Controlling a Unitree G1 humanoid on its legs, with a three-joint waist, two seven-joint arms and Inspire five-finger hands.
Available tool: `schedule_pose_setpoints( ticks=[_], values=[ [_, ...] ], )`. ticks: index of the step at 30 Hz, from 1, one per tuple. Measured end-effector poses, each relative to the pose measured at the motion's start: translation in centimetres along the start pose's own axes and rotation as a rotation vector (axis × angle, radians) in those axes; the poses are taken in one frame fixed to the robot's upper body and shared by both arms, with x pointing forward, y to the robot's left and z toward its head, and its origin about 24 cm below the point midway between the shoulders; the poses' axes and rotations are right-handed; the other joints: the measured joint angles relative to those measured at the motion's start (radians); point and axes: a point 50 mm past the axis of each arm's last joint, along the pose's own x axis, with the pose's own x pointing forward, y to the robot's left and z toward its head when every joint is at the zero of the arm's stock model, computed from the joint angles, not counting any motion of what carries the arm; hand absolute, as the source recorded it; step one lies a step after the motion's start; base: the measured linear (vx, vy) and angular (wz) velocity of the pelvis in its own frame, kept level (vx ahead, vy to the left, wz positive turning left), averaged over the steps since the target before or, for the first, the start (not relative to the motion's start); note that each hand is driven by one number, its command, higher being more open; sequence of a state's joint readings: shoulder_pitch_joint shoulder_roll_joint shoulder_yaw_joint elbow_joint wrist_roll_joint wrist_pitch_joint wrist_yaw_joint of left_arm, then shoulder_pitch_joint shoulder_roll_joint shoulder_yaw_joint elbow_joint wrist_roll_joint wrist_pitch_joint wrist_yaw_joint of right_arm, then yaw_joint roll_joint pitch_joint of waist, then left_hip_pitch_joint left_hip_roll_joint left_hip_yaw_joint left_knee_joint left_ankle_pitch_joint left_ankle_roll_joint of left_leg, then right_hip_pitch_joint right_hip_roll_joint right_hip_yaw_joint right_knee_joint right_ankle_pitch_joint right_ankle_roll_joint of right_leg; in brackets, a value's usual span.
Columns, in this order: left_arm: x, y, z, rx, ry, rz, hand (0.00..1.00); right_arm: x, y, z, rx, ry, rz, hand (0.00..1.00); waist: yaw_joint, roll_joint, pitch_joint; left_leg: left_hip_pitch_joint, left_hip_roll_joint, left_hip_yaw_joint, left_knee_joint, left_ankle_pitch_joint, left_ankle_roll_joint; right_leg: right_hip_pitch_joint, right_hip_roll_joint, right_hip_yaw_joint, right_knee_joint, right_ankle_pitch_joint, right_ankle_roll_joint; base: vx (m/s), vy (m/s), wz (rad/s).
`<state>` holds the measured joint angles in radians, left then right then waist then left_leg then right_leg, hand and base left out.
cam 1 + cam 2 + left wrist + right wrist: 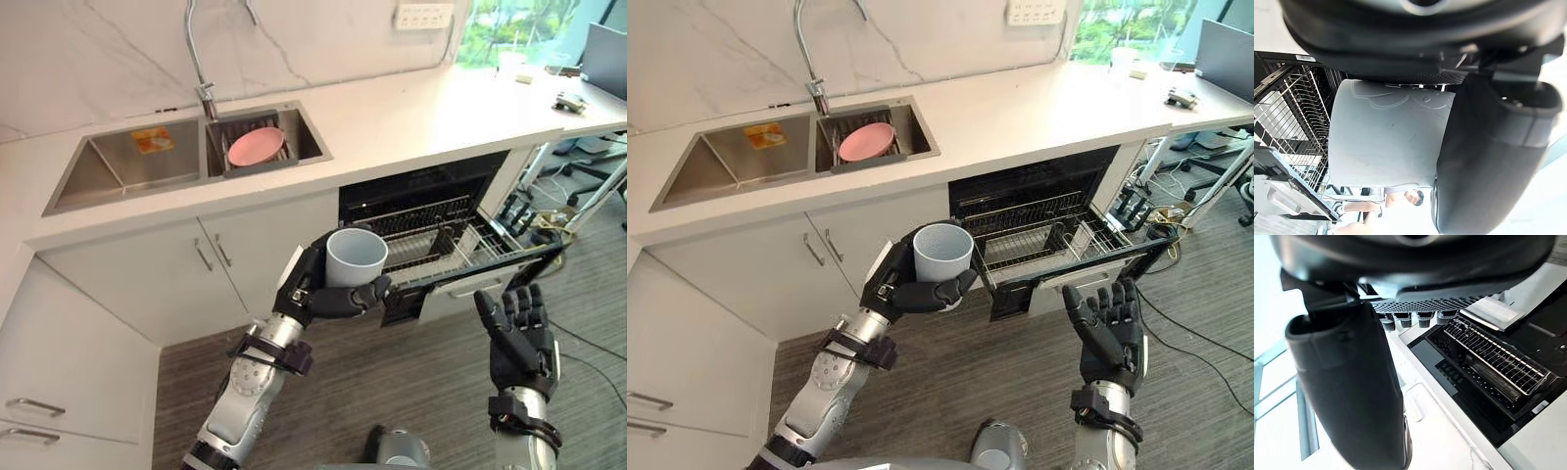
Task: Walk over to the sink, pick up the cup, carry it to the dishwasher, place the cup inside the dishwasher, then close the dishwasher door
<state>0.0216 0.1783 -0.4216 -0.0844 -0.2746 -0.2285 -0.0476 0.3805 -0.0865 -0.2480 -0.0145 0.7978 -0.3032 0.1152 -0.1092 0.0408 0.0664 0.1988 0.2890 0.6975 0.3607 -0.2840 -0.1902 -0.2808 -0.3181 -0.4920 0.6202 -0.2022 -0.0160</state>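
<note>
Cup [357,257] sits upright in my left hand [312,294], with fingers and thumb curled round its lower wall. Its mouth faces up and its long axis is vertical. The dishwasher rack [446,235] lies just beyond that hand, on the side of my right hand [519,328], which hovers with straight fingers and holds nothing. I judge the best move is to carry the cup level over the rack edge, then lower it between the wires before letting go.

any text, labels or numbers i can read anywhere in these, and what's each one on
No text here can be read.
orange sticker in the sink: print too small to read.
white label on the dishwasher: blurred, unreadable.
cup in the left hand: faint raised marks on its side, no legible words.
</note>
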Motion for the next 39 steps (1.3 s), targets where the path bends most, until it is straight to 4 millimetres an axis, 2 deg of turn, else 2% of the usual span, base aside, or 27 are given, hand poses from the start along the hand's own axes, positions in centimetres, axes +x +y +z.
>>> schedule_pose_setpoints(
  ticks=[1, 2, 3, 4, 5, 7, 9, 12, 13, 14, 15, 18, 21, 24, 25, 26, 27, 29, 30, 31, 32, 34, 35, 36, 37, 38, 39],
  values=[
    [0.0, -0.1, -0.1, -0.004, 0.001, 0.004, 0.0, 0.3, 0.0, 0.2, -0.015, 0.002, 0.016, 1.0, 0.002, 0.017, -0.009, 0.004, 0.014, 0.002, 0.051, -0.014, 0.024, -0.002, 0.005, 0.006, 0.024, -0.037, -0.004, 0.26, -0.079, -0.32],
    [0.0, 0.0, -0.1, -0.004, 0.003, 0.013, 0.0, 0.7, 0.3, 0.3, -0.023, 0.011, 0.035, 1.0, -0.001, 0.039, -0.017, -0.031, 0.063, -0.029, 0.173, -0.005, 0.052, 0.004, 0.029, 0.019, 0.026, -0.042, 0.003, 0.28, -0.105, -0.37],
    [0.0, 0.1, -0.2, -0.003, 0.008, 0.024, 0.0, 0.9, 0.5, 0.2, -0.025, 0.019, 0.052, 1.0, 0.001, 0.047, -0.019, -0.062, 0.094, -0.058, 0.253, 0.014, 0.08, 0.017, 0.047, 0.026, 0.01, -0.042, 0.003, 0.29, -0.097, -0.52],
    [-0.1, 0.4, -0.6, 0.003, 0.027, 0.038, 0.0, 1.2, 0.9, 0.1, -0.032, 0.038, 0.087, 1.0, 0.007, 0.046, -0.012, -0.096, 0.126, -0.099, 0.342, 0.015, 0.071, 0.062, 0.067, 0.044, -0.036, -0.037, 0.008, 0.24, -0.021, -0.61],
    [-0.2, 0.3, -0.9, -0.002, 0.042, 0.047, 0.0, 1.3, 1.3, 0.0, -0.031, 0.044, 0.115, 1.0, 0.013, 0.039, -0.009, -0.103, 0.094, -0.121, 0.309, -0.017, 0.064, 0.115, 0.075, 0.069, -0.093, -0.029, 0.016, 0.22, 0.032, -0.58],
    [-0.9, 0.3, -1.3, 0.005, 0.056, 0.066, 0.0, 1.8, 2.1, -0.1, -0.016, 0.038, 0.159, 1.0, 0.012, 0.019, -0.005, -0.167, 0.023, -0.171, 0.247, -0.046, 0.113, 0.178, 0.065, 0.114, -0.162, -0.025, 0.022, 0.16, 0.096, -0.59],
    [-1.7, 0.2, -1.7, 0.017, 0.065, 0.101, 0.0, 2.1, 3.2, -0.6, -0.011, 0.055, 0.224, 1.0, 0.019, 0.008, -0.01, -0.257, -0.006, -0.264, 0.156, -0.036, 0.106, 0.183, 0.049, 0.165, -0.178, -0.031, 0.031, 0.13, 0.138, -0.81],
    [-2.9, 0.0, -2.5, 0.013, 0.105, 0.134, 0.0, 2.3, 4.2, -1.9, -0.013, 0.113, 0.289, 1.0, 0.041, 0.016, -0.012, -0.294, -0.026, -0.302, -0.087, 0.109, 0.098, 0.178, 0.011, 0.25, -0.152, -0.042, 0.103, 0.22, 0.27, -1.07],
    [-3.0, -0.2, -2.5, 0.002, 0.107, 0.135, 0.0, 2.2, 4.3, -2.1, -0.019, 0.125, 0.297, 1.0, 0.043, 0.029, -0.016, -0.286, -0.047, -0.321, -0.12, 0.247, 0.095, 0.159, 0.003, 0.289, -0.113, -0.051, 0.151, 0.2, 0.242, -0.79],
    [-3.1, -0.2, -2.6, -0.003, 0.111, 0.138, 0.0, 2.1, 4.4, -2.5, -0.016, 0.144, 0.298, 1.0, 0.043, 0.027, -0.021, -0.281, -0.056, -0.317, -0.097, 0.29, 0.058, 0.151, -0.017, 0.306, -0.096, -0.059, 0.171, 0.3, 0.328, -0.91],
    [-3.3, 0.2, -2.6, 0.015, 0.12, 0.135, 0.0, 1.8, 4.6, -3.3, -0.001, 0.177, 0.286, 1.0, 0.038, 0.008, -0.02, -0.263, -0.087, -0.277, -0.082, 0.253, 0.074, 0.153, -0.07, 0.259, -0.109, -0.04, 0.185, 0.29, 0.317, -0.66],
    [-2.6, 0.6, -2.0, 0.03, 0.093, 0.129, 0.0, 1.5, 4.7, -3.9, -0.001, 0.212, 0.254, 1.0, 0.017, -0.005, -0.012, -0.271, -0.113, -0.276, -0.079, 0.229, 0.095, 0.183, -0.095, 0.202, -0.188, 0.022, 0.211, 0.18, 0.174, -0.16],
    [-1.5, 0.0, -0.7, 0.031, 0.034, 0.088, 0.0, 1.0, 4.0, -4.1, 0.012, 0.222, 0.196, 1.0, 0.015, -0.013, -0.008, -0.263, -0.132, -0.289, -0.081, 0.199, 0.096, 0.238, -0.112, 0.137, -0.232, 0.041, 0.23, 0.16, 0.123, 0.2],
    [-0.9, -0.7, 0.3, 0.027, -0.016, 0.053, 0.0, 0.6, 3.5, -4.2, 0.01, 0.221, 0.163, 1.0, 0.017, -0.024, -0.002, -0.263, -0.146, -0.302, -0.071, 0.18, 0.1, 0.261, -0.13, 0.109, -0.233, 0.044, 0.23, 0.06, 0.048, 0.21],
    [-0.6, -1.2, 0.8, 0.025, -0.039, 0.033, 0.0, 0.5, 3.2, -4.1, 0.008, 0.218, 0.146, 1.0, 0.021, -0.026, -0.001, -0.261, -0.155, -0.304, -0.065, 0.16, 0.108, 0.253, -0.147, 0.104, -0.196, 0.049, 0.217, 0.02, 0.058, 0.09],
    [-0.3, -1.5, 0.9, 0.023, -0.048, 0.024, 0.0, 0.5, 3.0, -4.0, 0.004, 0.215, 0.129, 1.0, 0.024, -0.026, -0.001, -0.253, -0.163, -0.302, -0.068, 0.147, 0.119, 0.221, -0.171, 0.105, -0.125, 0.065, 0.168, 0.01, 0.066, 0.04],
    [-0.3, -1.6, 0.9, 0.019, -0.05, 0.024, 0.0, 0.5, 2.9, -4.0, 0.003, 0.213, 0.122, 1.0, 0.026, -0.026, -0.001, -0.246, -0.166, -0.3, -0.076, 0.145, 0.119, 0.207, -0.18, 0.105, -0.095, 0.079, 0.145, 0.01, 0.09, -0.06],
    [-0.3, -1.5, 1.0, 0.022, -0.051, 0.044, 0.0, 0.6, 2.5, -3.9, -0.002, 0.202, 0.105, 1.0, 0.03, -0.03, 0.003, -0.193, -0.178, -0.292, -0.133, 0.151, 0.133, 0.166, -0.2, 0.105, -0.01, 0.173, 0.04, 0.05, 0.103, -0.13],
    [-0.3, -1.4, 1.0, 0.021, -0.053, 0.056, 0.0, 0.6, 2.3, -3.8, -0.004, 0.197, 0.1, 1.0, 0.029, -0.029, 0.005, -0.176, -0.18, -0.295, -0.152, 0.154, 0.14, 0.145, -0.21, 0.105, 0.023, 0.2, 0.016, 0.09, 0.075, -0.08],
    [-0.4, -0.8, 1.2, 0.034, -0.059, 0.08, 0.0, 0.5, 2.1, -3.8, -0.001, 0.187, 0.092, 1.0, 0.025, -0.018, 0.007, -0.156, -0.165, -0.3, -0.167, 0.148, 0.15, 0.129, -0.183, 0.11, 0.019, 0.123, 0.064, 0.06, 0.027, -0.05],
    [-0.3, 0.0, 1.6, 0.044, -0.083, 0.123, 0.0, 0.6, 2.2, -3.5, 0.001, 0.163, 0.1, 1.0, 0.029, -0.013, 0.014, -0.157, -0.145, -0.299, -0.172, 0.145, 0.151, 0.106, -0.111, 0.125, -0.078, 0.073, 0.088, 0.08, -0.007, -0.03],
    [0.2, 1.1, 2.5, 0.065, -0.135, 0.17, 0.0, 1.1, 2.4, -2.6, 0.002, 0.113, 0.113, 1.0, 0.034, -0.026, 0.036, -0.154, -0.142, -0.305, -0.181, 0.145, 0.151, 0.065, -0.053, 0.142, -0.201, 0.08, 0.09, 0.09, -0.03, 0.11],
    [0.1, 2.3, 3.0, 0.084, -0.164, 0.216, 0.0, 1.5, 2.5, -1.5, -0.006, 0.062, 0.116, 1.0, 0.029, -0.032, 0.042, -0.146, -0.148, -0.311, -0.174, 0.143, 0.129, 0.052, -0.021, 0.131, -0.319, 0.147, 0.095, 0.13, -0.047, 0.25],
    [0.0, 2.9, 3.2, 0.093, -0.177, 0.237, 0.0, 1.6, 2.6, -1.1, -0.006, 0.04, 0.122, 1.0, 0.026, -0.041, 0.045, -0.139, -0.154, -0.317, -0.16, 0.136, 0.112, 0.053, -0.018, 0.124, -0.35, 0.207, 0.086, 0.16, -0.07, 0.37],
    [-0.1, 3.6, 3.6, 0.1, -0.195, 0.256, 0.0, 1.6, 3.0, -0.6, -0.004, 0.017, 0.135, 1.0, 0.018, -0.068, 0.051, -0.13, -0.167, -0.333, -0.136, 0.112, 0.093, 0.055, -0.023, 0.108, -0.334, 0.305, 0.078, 0.14, -0.129, 0.26],
    [0.0, 3.9, 3.4, 0.063, -0.206, 0.301, 0.0, 2.0, 3.0, 0.4, -0.036, -0.011, 0.158, 1.0, 0.02, -0.028, 0.044, -0.131, -0.131, -0.341, -0.118, 0.094, 0.076, 0.061, -0.009, 0.09, -0.3, 0.283, 0.079, 0.23, -0.172, 0.38],
    [0.3, 3.7, 3.8, 0.048, -0.235, 0.298, 0.0, 2.2, 3.2, 1.1, -0.041, -0.041, 0.169, 1.0, 0.018, -0.011, 0.034, -0.149, -0.104, -0.355, -0.104, 0.084, 0.063, 0.06, 0.013, 0.088, -0.297, 0.264, 0.079, 0.23, -0.165, 0.24]
  ],
)
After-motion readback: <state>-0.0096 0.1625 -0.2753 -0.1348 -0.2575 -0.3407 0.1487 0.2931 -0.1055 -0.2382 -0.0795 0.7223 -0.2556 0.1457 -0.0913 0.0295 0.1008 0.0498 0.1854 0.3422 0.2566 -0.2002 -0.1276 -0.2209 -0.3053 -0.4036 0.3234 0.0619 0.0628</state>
